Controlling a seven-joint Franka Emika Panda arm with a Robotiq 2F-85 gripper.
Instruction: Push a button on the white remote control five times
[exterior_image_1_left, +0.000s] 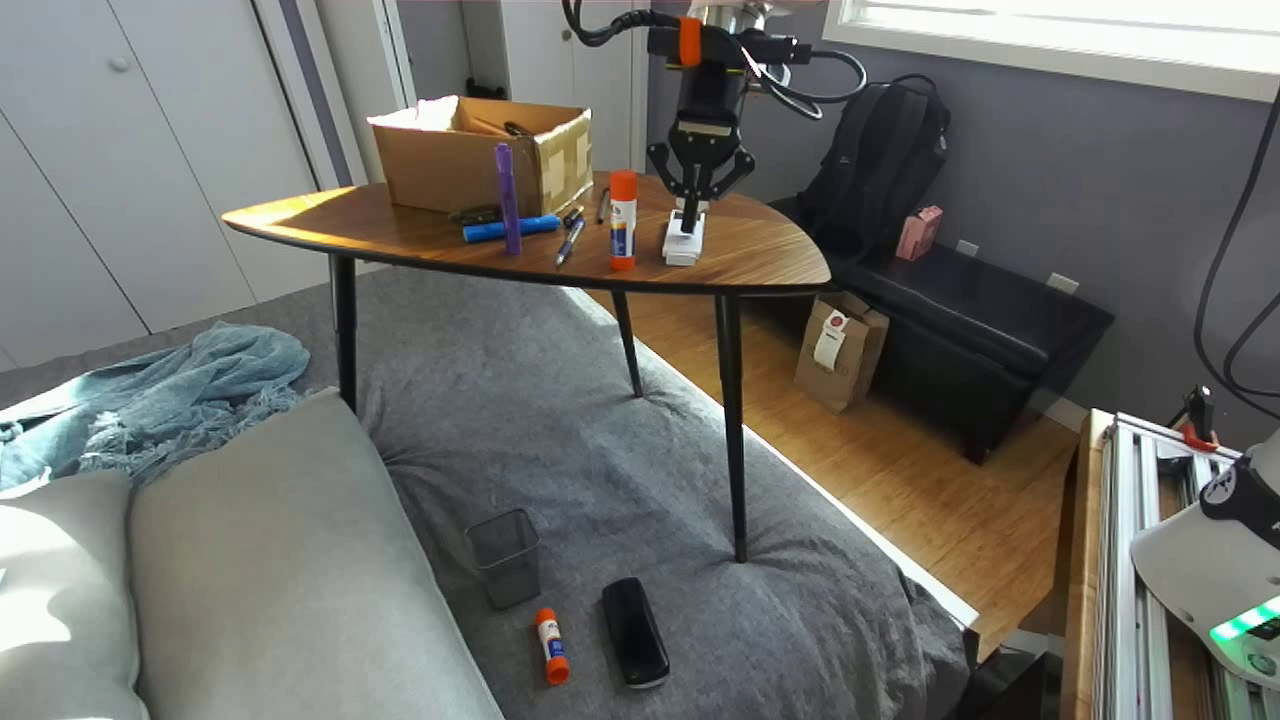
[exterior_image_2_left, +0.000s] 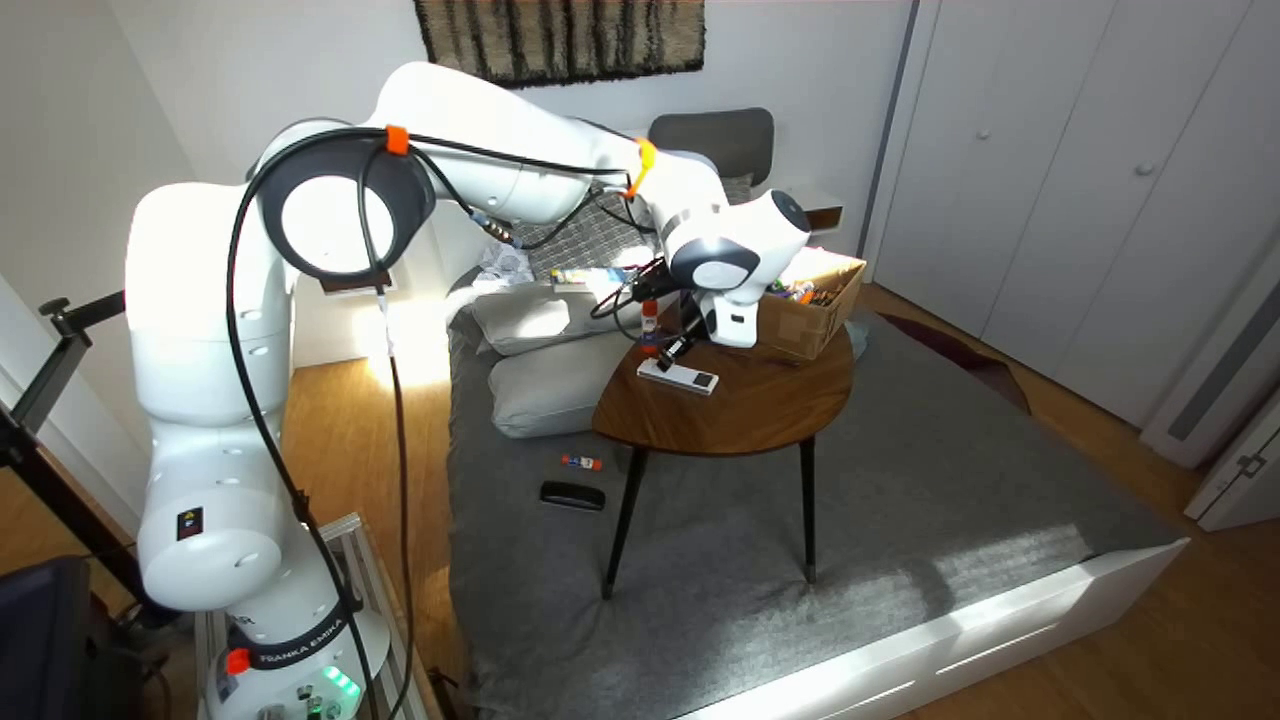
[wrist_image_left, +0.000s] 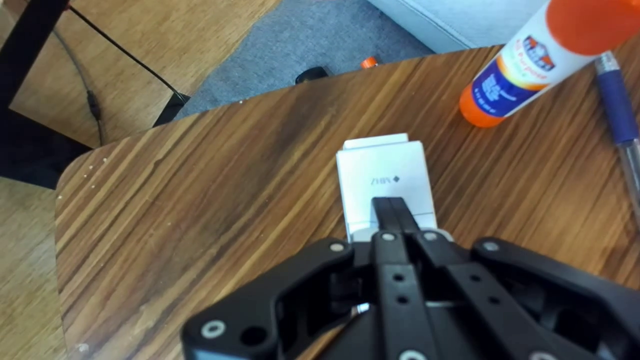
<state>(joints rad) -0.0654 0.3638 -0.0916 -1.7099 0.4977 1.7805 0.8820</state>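
Note:
The white remote control (exterior_image_1_left: 684, 246) lies flat on the wooden table (exterior_image_1_left: 760, 250). It also shows in an exterior view (exterior_image_2_left: 692, 378), with a dark patch near one end, and in the wrist view (wrist_image_left: 385, 162). In the wrist view its visible face has small print, and a white ledge shows past its far end. My gripper (wrist_image_left: 390, 201) is shut with its two fingers together and nothing between them. The fingertips are over the remote's face, pointing down in an exterior view (exterior_image_1_left: 689, 228). I cannot tell whether they touch it. The gripper hides the near part of the remote.
An orange-capped glue stick (wrist_image_left: 530, 70) stands upright beside the remote. A pen (exterior_image_1_left: 570, 242), a purple marker (exterior_image_1_left: 508, 200), a blue marker (exterior_image_1_left: 512, 229) and a cardboard box (exterior_image_1_left: 470, 165) are farther along the table. The table's edge runs close to the remote.

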